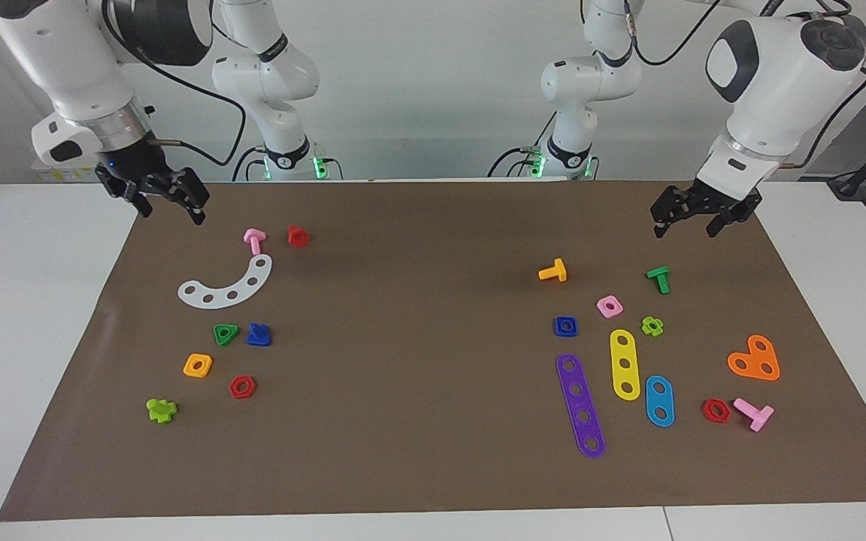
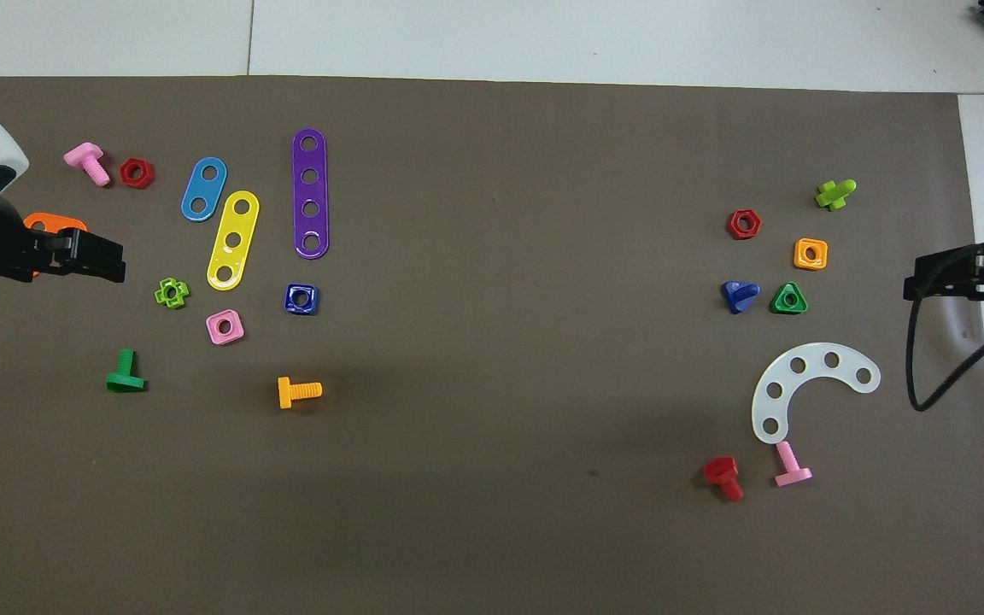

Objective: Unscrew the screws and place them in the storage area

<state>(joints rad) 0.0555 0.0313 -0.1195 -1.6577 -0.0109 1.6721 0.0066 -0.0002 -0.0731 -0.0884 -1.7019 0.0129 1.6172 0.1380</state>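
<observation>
The dark-blue bolt point(image 1: 258, 334) point(image 2: 740, 295) lies on the brown mat point(image 1: 433, 466) point(image 2: 492, 512) toward the right arm's end, beside a green triangular nut point(image 1: 225, 333). The blue square nut point(image 1: 565, 325) point(image 2: 301, 299) lies apart from it, toward the left arm's end, next to the purple strip point(image 1: 580, 406). My right gripper point(image 1: 171, 214) point(image 2: 915, 286) hangs open and empty over the mat's edge at its own end. My left gripper point(image 1: 687, 229) point(image 2: 116, 263) hangs open and empty over the mat at its end.
Toward the right arm's end lie a white curved strip point(image 1: 226, 285), pink point(image 1: 254, 240) and red point(image 1: 297, 236) bolts and several nuts. Toward the left arm's end lie yellow point(image 1: 625, 364) and blue point(image 1: 659, 400) strips, an orange heart plate point(image 1: 755, 359), and orange point(image 1: 553, 271), green point(image 1: 658, 279) and pink point(image 1: 753, 413) bolts.
</observation>
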